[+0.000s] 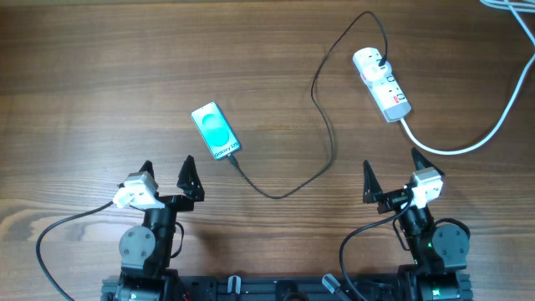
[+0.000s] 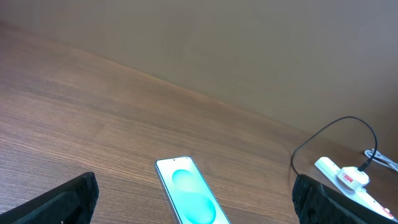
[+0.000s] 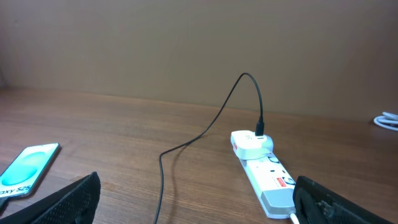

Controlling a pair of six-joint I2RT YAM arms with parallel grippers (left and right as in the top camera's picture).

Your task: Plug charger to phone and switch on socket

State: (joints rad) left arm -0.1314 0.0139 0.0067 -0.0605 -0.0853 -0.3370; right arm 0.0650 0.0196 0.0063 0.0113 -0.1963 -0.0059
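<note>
While the left gripper and right gripper gape wide and empty, the thin black charger cable ends at the flat cyan-screened phone; a clumsy push may skid it. Beyond, the white power strip could slide when pressed.

Dark lettering beginning "Galaxy" runs across the cyan screen of the phone, at its lower end in the overhead view (the characters after it are too small to read). Red markings on the socket stay illegible.
</note>
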